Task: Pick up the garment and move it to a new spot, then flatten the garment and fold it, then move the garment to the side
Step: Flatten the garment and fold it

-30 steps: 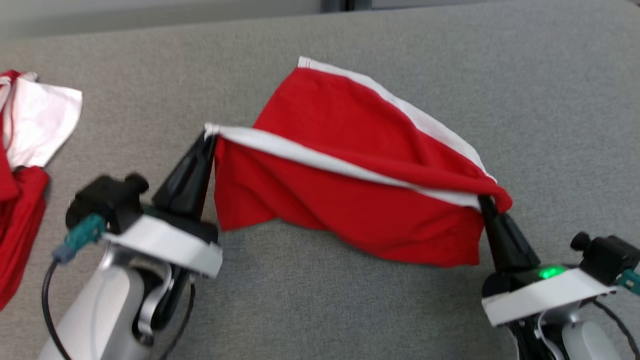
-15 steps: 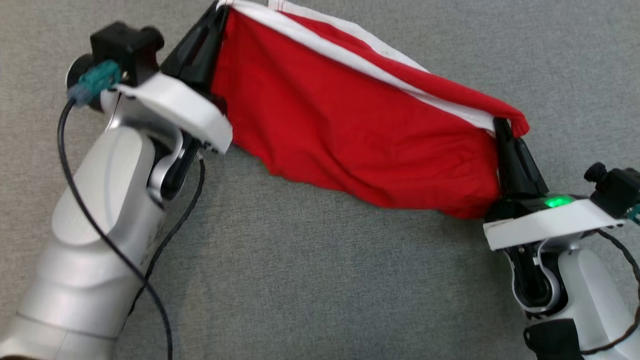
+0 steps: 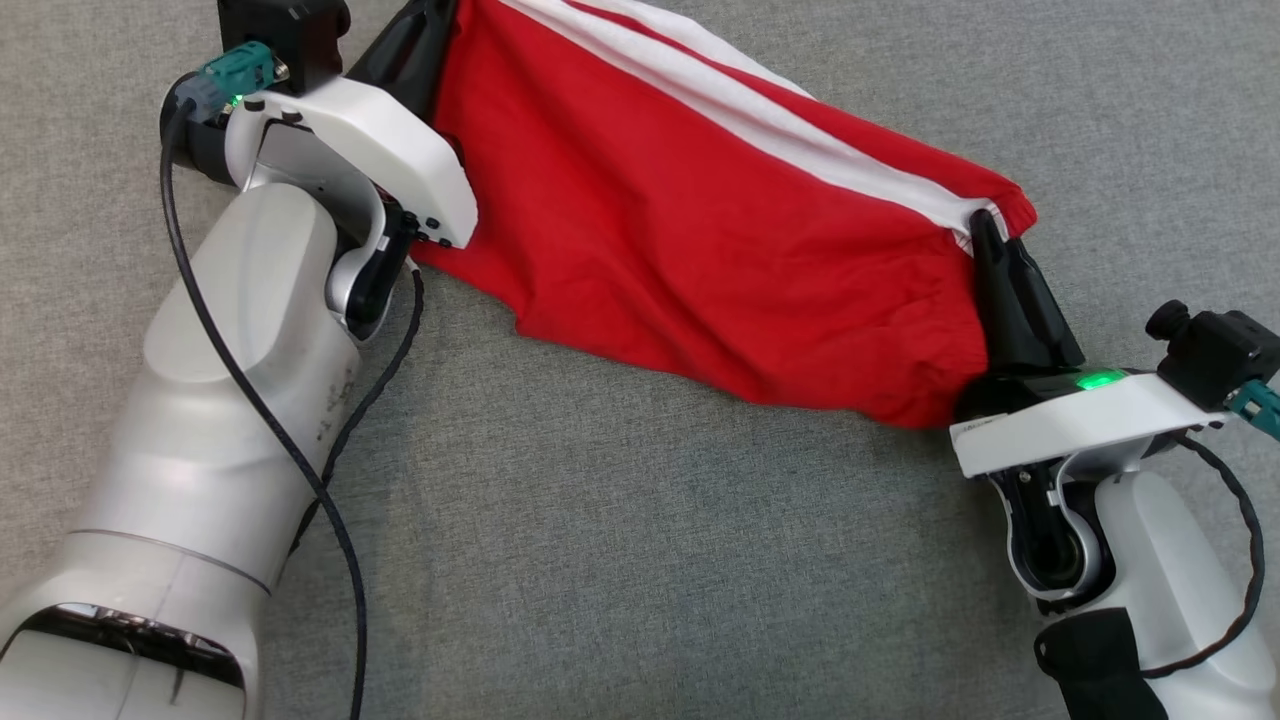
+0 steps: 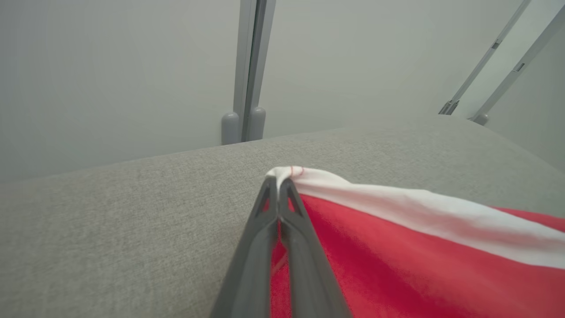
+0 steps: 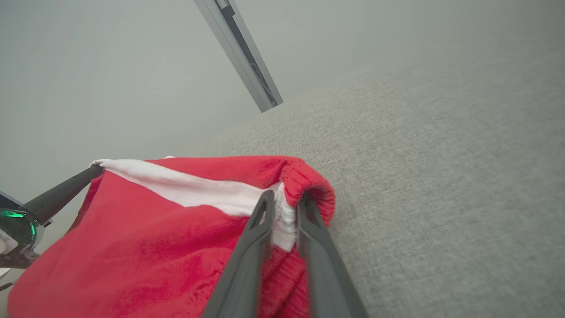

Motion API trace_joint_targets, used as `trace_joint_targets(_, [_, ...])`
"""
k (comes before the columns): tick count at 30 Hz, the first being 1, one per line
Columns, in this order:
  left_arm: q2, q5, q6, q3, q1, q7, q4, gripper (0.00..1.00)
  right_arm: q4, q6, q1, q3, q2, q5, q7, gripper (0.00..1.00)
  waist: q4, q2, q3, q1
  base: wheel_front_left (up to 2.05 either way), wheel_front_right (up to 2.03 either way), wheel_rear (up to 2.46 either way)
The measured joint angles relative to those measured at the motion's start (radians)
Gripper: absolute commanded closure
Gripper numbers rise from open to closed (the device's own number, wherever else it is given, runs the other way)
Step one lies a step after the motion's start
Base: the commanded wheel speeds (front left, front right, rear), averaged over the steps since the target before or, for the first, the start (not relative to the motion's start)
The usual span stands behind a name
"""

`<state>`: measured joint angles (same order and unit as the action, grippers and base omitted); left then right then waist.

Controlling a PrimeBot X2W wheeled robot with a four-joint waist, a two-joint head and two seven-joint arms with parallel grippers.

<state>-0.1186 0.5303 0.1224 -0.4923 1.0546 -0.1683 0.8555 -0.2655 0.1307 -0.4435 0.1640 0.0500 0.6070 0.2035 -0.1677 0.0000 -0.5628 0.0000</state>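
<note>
One red garment [image 3: 700,230] with a white band along its top edge hangs stretched between the two grippers above the grey table [image 3: 600,550]. From the head view its long axis runs on a slant, from the upper left down to the right, with the band uppermost and the red body sagging below it towards the table. The left gripper [image 4: 279,181] has its fingers pressed together on the white corner at the garment's left end. At the other end, the right gripper [image 5: 286,198] has its fingers a little apart with the white band bunched between them and a red fold draped over the tips. Whether they press the cloth I cannot tell. A black cable [image 3: 250,400] loops down along the pale left arm, and a green light [image 3: 1098,380] glows on the right wrist. Beyond the table's far edge stands a grey metal post [image 4: 247,88] against a plain wall. Nothing lies between the garment and the table under it.
</note>
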Motion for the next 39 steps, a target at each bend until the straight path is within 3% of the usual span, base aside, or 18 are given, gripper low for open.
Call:
trace_joint_targets(1, [0.005,0.001,0.001,-0.006,0.003,-0.01,0.014,0.0,-0.001,0.0,0.004,0.002,0.001,0.0,0.001,0.0,0.0,0.0,0.002,0.0,0.0,0.0,0.0])
trace_joint_targets(10, [0.012,-0.012,-0.006,-0.018,-0.048,-0.089,0.021,0.0,0.056,0.0,0.119,-0.017,0.044,-0.116,0.035,0.0,0.01,0.0,0.047,0.0,0.0,0.0,0.0])
trace_joint_targets(13, [0.001,-0.023,-0.031,0.018,-0.123,-0.092,-0.079,0.0,0.105,0.0,0.167,-0.055,0.049,-0.184,0.045,0.0,0.017,0.0,0.067,0.0,0.0,0.0,0.0])
trace_joint_targets(18, [-0.05,-0.063,-0.107,0.122,-0.293,-0.093,-0.32,0.0,0.193,0.0,0.225,-0.116,0.044,-0.281,0.053,0.0,0.028,0.0,0.105,0.0,0.0,0.0,0.0])
trace_joint_targets(26, [-0.092,-0.098,-0.159,0.19,-0.522,-0.093,-0.554,0.0,0.263,0.0,0.275,-0.18,0.029,-0.363,0.053,0.0,0.037,0.0,0.168,0.0,0.0,0.0,0.0])
trace_joint_targets(39, [-0.132,-0.097,-0.212,0.202,-0.762,-0.068,-0.709,0.0,0.288,0.0,0.383,-0.236,0.018,-0.398,0.019,0.0,0.035,0.0,0.254,0.0,0.0,0.0,0.0])
